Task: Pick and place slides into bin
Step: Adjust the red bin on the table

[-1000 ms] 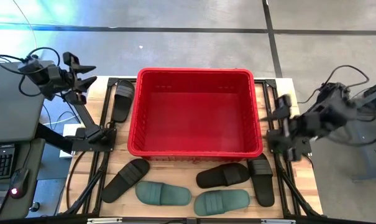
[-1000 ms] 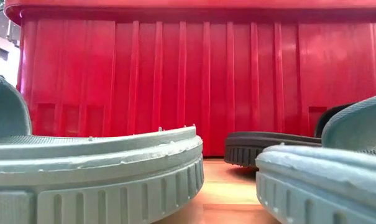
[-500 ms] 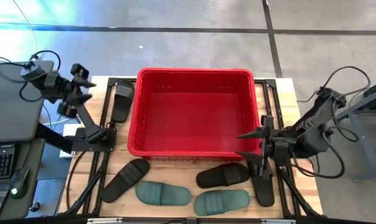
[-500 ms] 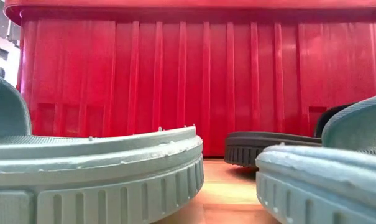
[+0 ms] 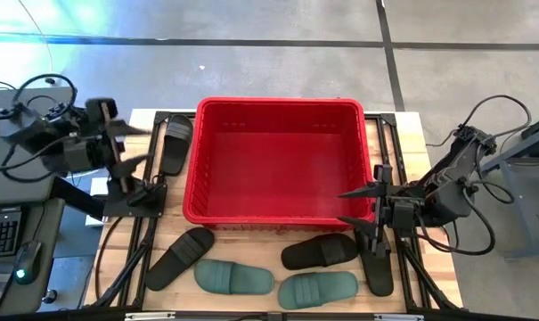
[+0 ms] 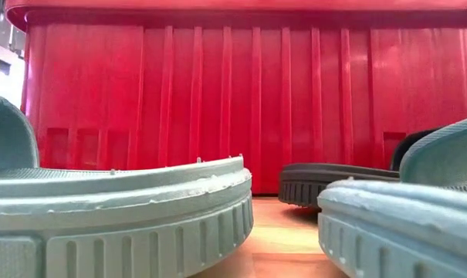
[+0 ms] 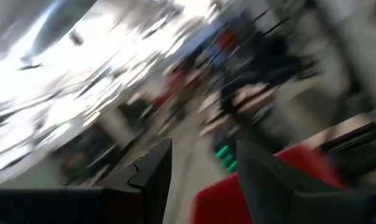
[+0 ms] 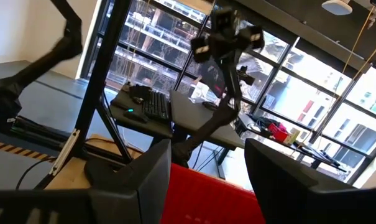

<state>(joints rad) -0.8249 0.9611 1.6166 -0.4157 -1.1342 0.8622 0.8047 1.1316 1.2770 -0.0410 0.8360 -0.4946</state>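
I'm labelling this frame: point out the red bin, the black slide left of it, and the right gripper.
red bin (image 5: 279, 104): high view, far rim.
black slide (image 5: 175, 143): high view, strap.
right gripper (image 5: 345, 206): high view, between its open fingertips.

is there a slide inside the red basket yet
No: in the high view the large red slotted plastic basket shows only its bare floor, and all six rubber slides lie outside it on the wooden table.

Two dark, jointed arms — matte black housings trailing looped black cables — each ending in a pincer, left (image 5: 131, 147) and right (image 5: 356, 206), with tapered, pointed black fingers.
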